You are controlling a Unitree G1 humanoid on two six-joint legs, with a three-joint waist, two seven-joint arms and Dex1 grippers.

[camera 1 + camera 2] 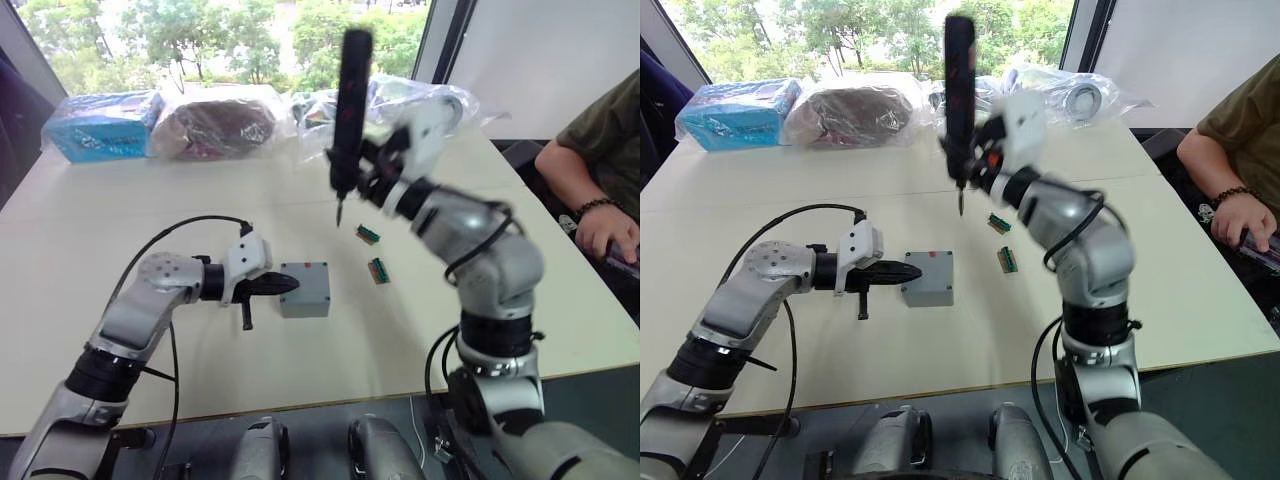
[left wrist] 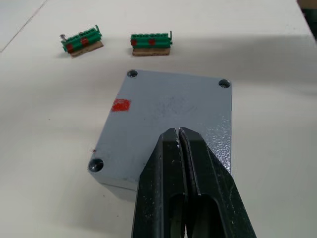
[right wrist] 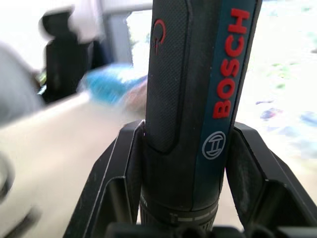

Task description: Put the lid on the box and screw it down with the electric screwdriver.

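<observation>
Head views: screwdriver (image 1: 349,110) upright, clamped in right gripper (image 1: 372,172), bit above pale table (image 1: 120,210); windows, trees behind. Left wrist: left gripper (image 2: 179,136) pinched together, moving just above lid (image 2: 168,119) seated on box (image 1: 305,292). Right wrist: fingers (image 3: 124,168) squeeze the screwdriver.

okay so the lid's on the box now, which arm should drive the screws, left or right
Right. The right tool already grips the electric screwdriver upright, bit down, above the table beyond the box. The left tool is shut with nothing in it, moving just above the lid, better suited to steadying it.
</observation>
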